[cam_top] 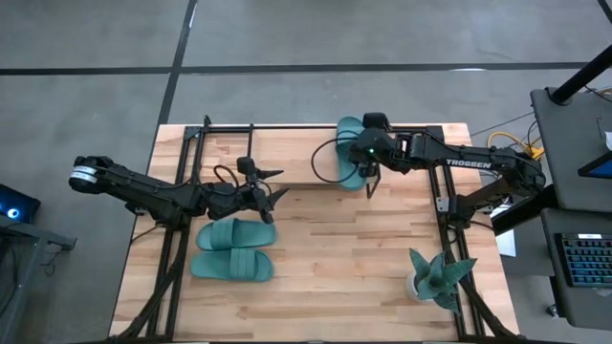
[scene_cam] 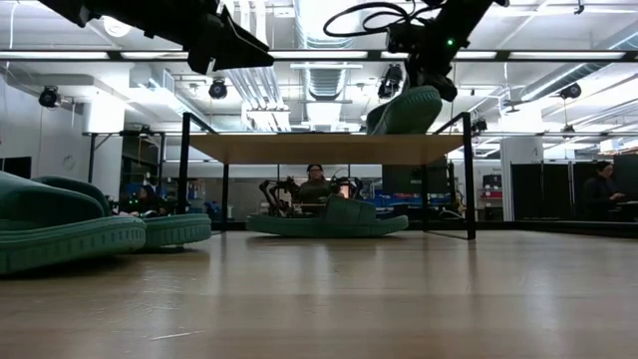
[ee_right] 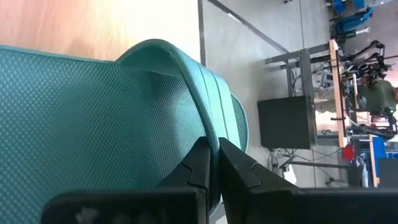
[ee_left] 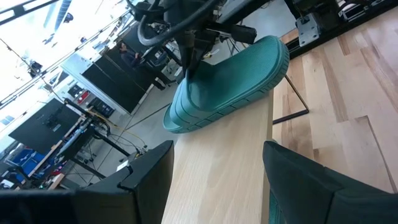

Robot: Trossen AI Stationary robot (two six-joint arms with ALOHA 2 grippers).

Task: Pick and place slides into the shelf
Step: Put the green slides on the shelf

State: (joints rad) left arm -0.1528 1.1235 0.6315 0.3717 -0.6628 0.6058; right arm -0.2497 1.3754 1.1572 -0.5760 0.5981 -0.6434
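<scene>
My right gripper (cam_top: 368, 164) is shut on a teal slide (cam_top: 350, 153) above the shelf (cam_top: 287, 153), a light-wood board on thin black legs at the table's far side. In the low view this slide (scene_cam: 407, 110) sits tilted on the shelf's top board (scene_cam: 299, 150). Another slide (scene_cam: 329, 221) lies on the table under the shelf. Two more slides (cam_top: 234, 234) (cam_top: 232, 266) lie side by side on their soles on the table, left of centre. My left gripper (cam_top: 273, 186) hovers open above the table by the shelf's near edge, touching nothing. My right gripper pinches the slide's thin raised edge (ee_right: 208, 127) beside the dotted footbed (ee_right: 93, 118) between its two fingers. It comes from the table's right at the slide's right side. The slide is tilted, its lower side (ee_left: 217, 112) on the shelf's top board.
A teal spiky plant (cam_top: 438, 277) stands at the table's near right corner. Black frame rails (cam_top: 172, 248) run along the table's left and right sides. Bare tabletop lies between the two loose slides and the plant. People sit in the room beyond the table.
</scene>
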